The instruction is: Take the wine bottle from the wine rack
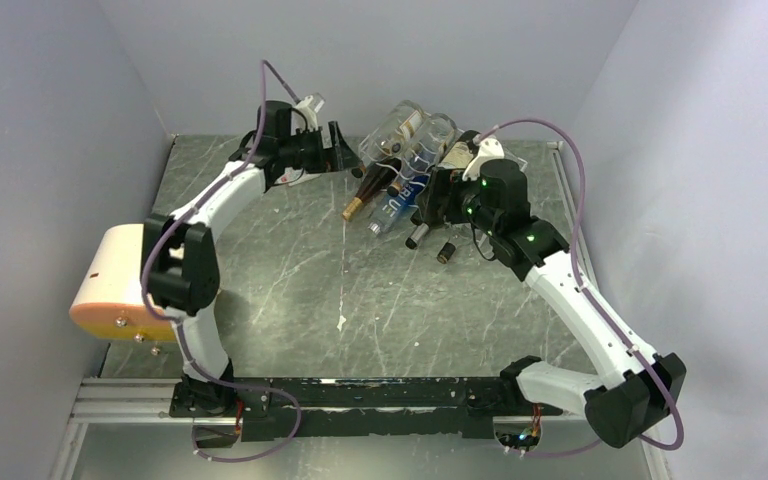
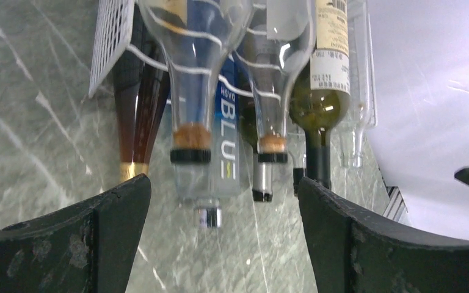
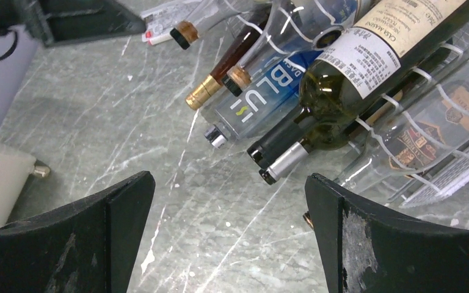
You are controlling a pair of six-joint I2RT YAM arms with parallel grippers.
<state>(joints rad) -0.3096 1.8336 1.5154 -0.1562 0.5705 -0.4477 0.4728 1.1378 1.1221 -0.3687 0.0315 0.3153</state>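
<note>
The white wire wine rack point(image 1: 415, 140) stands at the back middle of the table, tilted, with several bottles in its wavy cradles. It also shows in the left wrist view point(image 2: 111, 43) and the right wrist view point(image 3: 458, 171). A green wine bottle point(image 3: 342, 79) with a cream label and a black neck lies in it, also seen from the left wrist point(image 2: 319, 104). My left gripper point(image 1: 338, 148) is open and empty left of the rack, facing the bottle necks point(image 2: 224, 201). My right gripper point(image 1: 428, 205) is open and empty above the table just in front of the necks point(image 3: 229, 195).
A brown bottle with a gold cap point(image 3: 220, 76), a blue "BLU" bottle point(image 3: 256, 104), a silver-capped bottle point(image 3: 284, 163) and clear corked bottles point(image 2: 192, 73) share the rack. A cream cylinder point(image 1: 110, 280) lies at the left wall. A small dark cap point(image 1: 447, 252) is near my right wrist.
</note>
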